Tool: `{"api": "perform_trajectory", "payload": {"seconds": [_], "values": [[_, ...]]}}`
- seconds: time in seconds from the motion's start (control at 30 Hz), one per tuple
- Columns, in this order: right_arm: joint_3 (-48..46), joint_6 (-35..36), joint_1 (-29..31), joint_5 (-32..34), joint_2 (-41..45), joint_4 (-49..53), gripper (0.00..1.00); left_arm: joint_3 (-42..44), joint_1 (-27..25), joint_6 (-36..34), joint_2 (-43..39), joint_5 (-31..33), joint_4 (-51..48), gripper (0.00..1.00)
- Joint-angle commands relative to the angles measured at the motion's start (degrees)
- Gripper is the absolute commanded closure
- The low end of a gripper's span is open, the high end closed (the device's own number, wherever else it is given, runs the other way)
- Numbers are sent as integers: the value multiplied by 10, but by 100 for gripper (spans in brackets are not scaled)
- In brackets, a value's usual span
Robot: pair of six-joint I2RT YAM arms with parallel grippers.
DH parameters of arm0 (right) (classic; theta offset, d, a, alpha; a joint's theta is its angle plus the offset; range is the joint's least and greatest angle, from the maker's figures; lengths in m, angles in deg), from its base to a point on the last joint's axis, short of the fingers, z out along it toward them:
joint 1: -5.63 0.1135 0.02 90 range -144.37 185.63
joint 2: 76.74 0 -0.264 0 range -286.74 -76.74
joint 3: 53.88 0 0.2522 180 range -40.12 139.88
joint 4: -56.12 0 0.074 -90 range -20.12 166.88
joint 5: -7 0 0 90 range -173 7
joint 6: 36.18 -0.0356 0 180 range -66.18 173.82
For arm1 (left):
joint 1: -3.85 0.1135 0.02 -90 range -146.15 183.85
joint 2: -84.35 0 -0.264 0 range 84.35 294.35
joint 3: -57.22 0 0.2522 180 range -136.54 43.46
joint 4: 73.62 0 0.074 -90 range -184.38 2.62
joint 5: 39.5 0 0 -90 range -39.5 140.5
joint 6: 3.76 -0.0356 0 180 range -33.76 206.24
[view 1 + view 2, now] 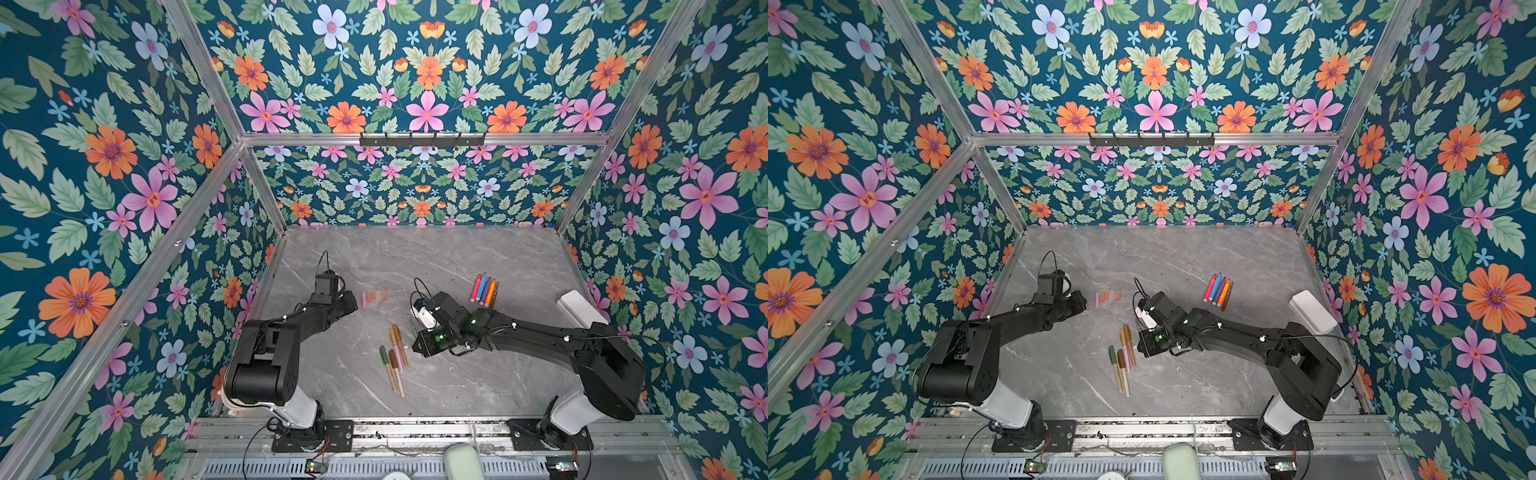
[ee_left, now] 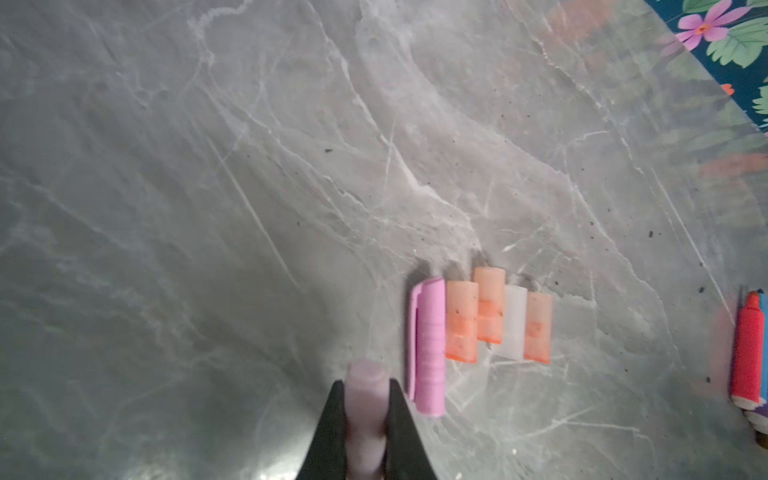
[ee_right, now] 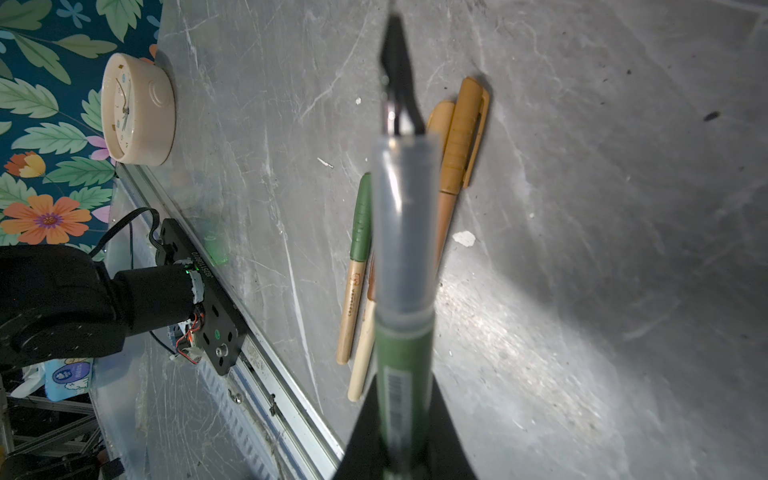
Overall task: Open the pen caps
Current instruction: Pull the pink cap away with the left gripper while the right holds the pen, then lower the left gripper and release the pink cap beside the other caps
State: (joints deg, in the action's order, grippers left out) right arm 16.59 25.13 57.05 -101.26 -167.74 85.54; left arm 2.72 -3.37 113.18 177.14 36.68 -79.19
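Left end effector pinches a smooth pink cap; right end effector pinches a green, clear-sleeved pen.

The desk is grey marble veined in white; the walls wear dark teal paper strewn with orange, pink and pale blue flowers among green leaves. There's a pink cap, translucent orange caps and a frosted white cap. The held cap in the black left end effector looks pale mauve, though blur may dull it. The bright pens are red, blue, purple, orange; the muted pens olive, brown, pink, tan over beige. The green pen has a frosted clear front.
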Motion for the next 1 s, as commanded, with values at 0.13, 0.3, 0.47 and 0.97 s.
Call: {"api": "perform_trajectory", "payload": {"seconds": [0.13,0.3,0.47,0.97], "values": [[7,10,1,9,2,17,100,-3,19,8,53,-69,57,94],[10,13,1,12,0,20,100,3,19,16,69,-88,76,91],[10,13,1,11,-5,18,100,4,19,15,69,-90,74,85],[18,21,1,16,-4,29,100,2,18,19,58,-89,70,73]]}}
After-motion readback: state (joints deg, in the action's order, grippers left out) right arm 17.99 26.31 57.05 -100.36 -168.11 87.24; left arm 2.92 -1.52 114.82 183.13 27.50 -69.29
